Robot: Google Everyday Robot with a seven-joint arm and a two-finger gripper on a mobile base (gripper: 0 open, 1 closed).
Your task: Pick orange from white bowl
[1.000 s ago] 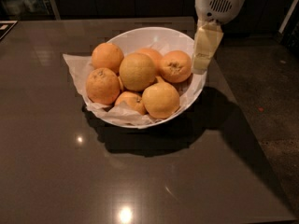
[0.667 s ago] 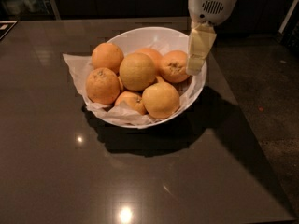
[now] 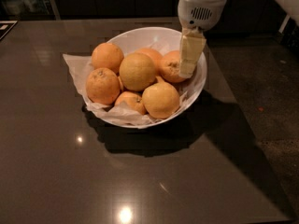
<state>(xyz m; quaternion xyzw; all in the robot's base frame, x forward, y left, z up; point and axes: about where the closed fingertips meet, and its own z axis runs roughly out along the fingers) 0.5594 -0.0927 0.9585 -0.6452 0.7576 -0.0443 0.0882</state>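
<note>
Several fruits (image 3: pixel 137 71) fill the white bowl (image 3: pixel 140 31). The orange (image 3: pixel 168 68) sits at its 2 o'clock side. Gripper (image 3: pixel 187 71) hangs against it; it does not grip yet. Not lifted yet: secure, then raise.

Dim room light leaves everything behind the white bowl (image 3: pixel 145 35) almost black. Light comes from above: the bowl throws a broad dark shadow to its front and right across the glossy table (image 3: pixel 56 171), and small white glare spots shine in front of the bowl. The gripper (image 3: pixel 190 55), palely lit, hangs inside the bowl's right rim.
</note>
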